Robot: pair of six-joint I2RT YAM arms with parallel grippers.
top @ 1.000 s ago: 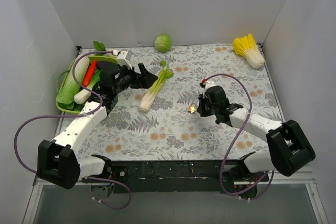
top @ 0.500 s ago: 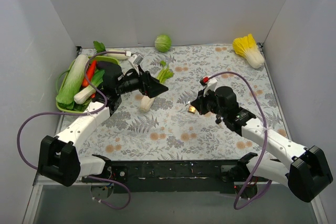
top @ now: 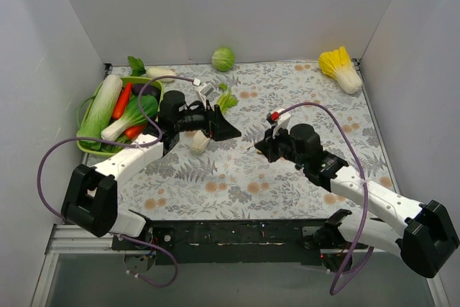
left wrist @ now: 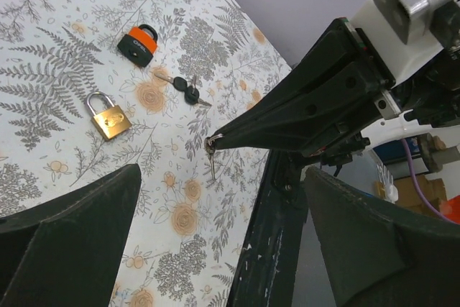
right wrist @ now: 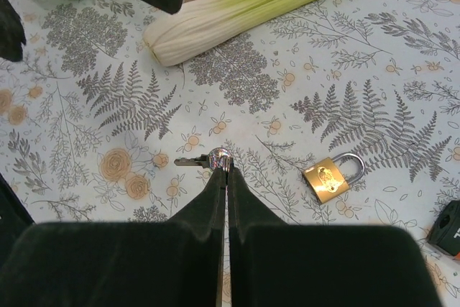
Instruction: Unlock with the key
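Observation:
My right gripper (right wrist: 227, 165) is shut on the head of a small silvery key (right wrist: 208, 160), held well above the table with the blade pointing left. The left wrist view shows that key (left wrist: 211, 157) hanging from the right fingertips. A brass padlock (right wrist: 332, 176) lies left of it, also in the left wrist view (left wrist: 108, 115). An orange-and-black padlock (left wrist: 139, 42) lies farther off, with two black-headed keys (left wrist: 188, 92) beside it. My left gripper (top: 227, 131) is open and empty, hovering left of the right gripper (top: 259, 147).
A celery stalk (right wrist: 244, 8) lies on the floral cloth under my left gripper. A green basket (top: 81, 141) of vegetables stands at the left. A green cabbage (top: 223, 58) and a yellow napa cabbage (top: 342, 68) lie at the back. Grey walls enclose three sides.
My left arm has swung right from the basket to over the celery, its gripper pointing at the right gripper. My right arm has stretched out and its gripper has shifted slightly left.

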